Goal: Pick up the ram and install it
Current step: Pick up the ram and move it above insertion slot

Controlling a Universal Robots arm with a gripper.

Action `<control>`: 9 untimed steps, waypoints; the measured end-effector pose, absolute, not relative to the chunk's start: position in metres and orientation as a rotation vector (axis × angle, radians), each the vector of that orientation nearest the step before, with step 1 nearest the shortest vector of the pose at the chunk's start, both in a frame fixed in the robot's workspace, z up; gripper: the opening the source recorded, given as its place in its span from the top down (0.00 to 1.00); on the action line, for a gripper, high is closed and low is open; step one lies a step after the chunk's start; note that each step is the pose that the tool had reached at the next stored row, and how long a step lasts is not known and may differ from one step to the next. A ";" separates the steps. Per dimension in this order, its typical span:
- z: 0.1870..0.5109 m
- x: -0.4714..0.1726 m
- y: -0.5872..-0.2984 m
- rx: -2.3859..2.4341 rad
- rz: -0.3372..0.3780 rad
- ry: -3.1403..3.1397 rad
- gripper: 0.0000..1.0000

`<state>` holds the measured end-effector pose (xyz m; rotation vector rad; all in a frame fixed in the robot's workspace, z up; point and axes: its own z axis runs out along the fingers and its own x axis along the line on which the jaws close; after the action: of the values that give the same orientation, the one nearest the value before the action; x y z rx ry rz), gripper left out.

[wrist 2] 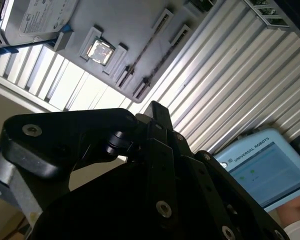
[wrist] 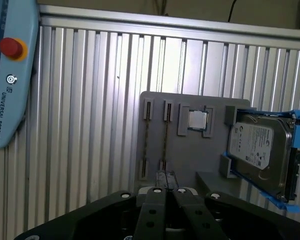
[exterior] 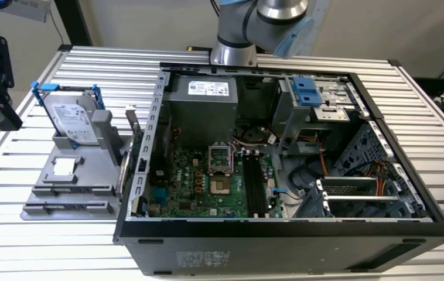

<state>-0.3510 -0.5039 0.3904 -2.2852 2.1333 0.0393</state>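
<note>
I see my gripper [wrist: 165, 176] in the first wrist view with fingers pressed together, grasping nothing. The ram [wrist: 165, 142] stands on edge in the grey holder [exterior: 89, 175], at the exterior view's left.

Soft, even light fills the exterior view, leaving the computer case [exterior: 284, 246] interior shaded. In the second wrist view glare streaks the ribbed table [wrist 2: 230, 75], and the gripper [wrist 2: 155, 107] is a black silhouette.
</note>
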 end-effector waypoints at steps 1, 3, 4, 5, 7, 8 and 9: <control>0.390 -0.351 -0.504 -2.285 0.039 2.133 1.00; 0.390 -0.351 -0.504 -2.285 0.039 2.133 0.00; 0.390 -0.351 -0.504 -2.285 0.039 2.133 0.00; 0.390 -0.351 -0.504 -2.285 0.039 2.133 0.00; 0.390 -0.351 -0.504 -2.285 0.039 2.134 0.00; 0.390 -0.351 -0.504 -2.285 0.039 2.134 0.00; 0.390 -0.351 -0.504 -2.285 0.039 2.134 0.00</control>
<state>-0.3510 -0.5039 0.3904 -2.2849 2.1335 0.0393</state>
